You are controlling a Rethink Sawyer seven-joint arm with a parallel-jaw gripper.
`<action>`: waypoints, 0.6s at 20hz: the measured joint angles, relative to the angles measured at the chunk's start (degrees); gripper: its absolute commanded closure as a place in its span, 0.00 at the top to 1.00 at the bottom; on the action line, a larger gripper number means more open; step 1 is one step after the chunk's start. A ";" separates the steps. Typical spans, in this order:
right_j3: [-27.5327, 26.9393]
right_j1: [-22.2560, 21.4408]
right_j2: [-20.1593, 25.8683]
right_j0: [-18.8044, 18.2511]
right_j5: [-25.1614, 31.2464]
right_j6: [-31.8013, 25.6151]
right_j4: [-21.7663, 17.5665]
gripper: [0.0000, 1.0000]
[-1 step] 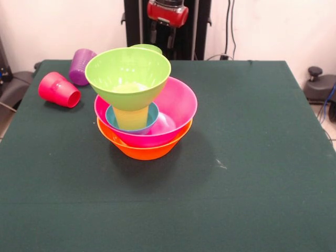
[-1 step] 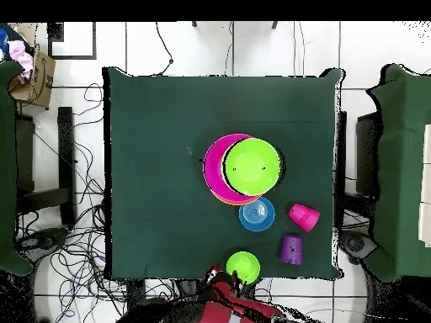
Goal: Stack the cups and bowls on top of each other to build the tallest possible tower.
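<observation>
Hanging drawn back at the table's edge, the gripper (image 1: 163, 39) is open and holds nothing. Well out from it stands the tower (image 1: 144, 105); the red cup (image 1: 59, 90) and purple cup (image 1: 82, 66) lie aside.

The counter (image 1: 252, 173) wore a dark green cloth, with a small pale fleck on it near the middle. Around it, the overhead view showed a white tiled floor (image 2: 210, 50) strewn with black cables (image 2: 71, 244). A cardboard box (image 2: 34, 76) sat off one corner. Other green-covered tables (image 2: 404, 168) stood to either side. A white wall (image 1: 273, 29) rose behind, with cables hanging down it.
</observation>
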 measured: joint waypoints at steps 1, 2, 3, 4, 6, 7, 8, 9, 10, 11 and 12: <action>0.00 -0.69 0.00 -0.12 0.68 0.00 -0.01 1.00; 0.00 -1.33 -0.01 -0.17 1.40 0.00 -0.01 1.00; 0.01 -1.85 -0.01 -0.21 2.07 0.00 -0.05 1.00; 0.02 -2.37 -0.01 -0.25 2.75 0.00 -0.09 1.00; 0.02 -3.32 -0.01 -0.31 3.92 0.00 -0.27 1.00; 0.02 -3.78 -0.01 -0.34 4.47 0.00 -0.36 1.00; 0.03 -3.99 -0.01 -0.35 4.77 0.00 -0.39 1.00; 0.03 -4.07 -0.01 -0.35 4.90 0.00 -0.39 1.00; 0.03 -4.29 0.00 -0.33 5.29 0.00 -0.39 1.00; 0.03 -4.35 0.00 -0.33 5.40 0.00 -0.39 1.00; 0.03 -4.43 0.00 -0.31 5.50 0.00 -0.39 1.00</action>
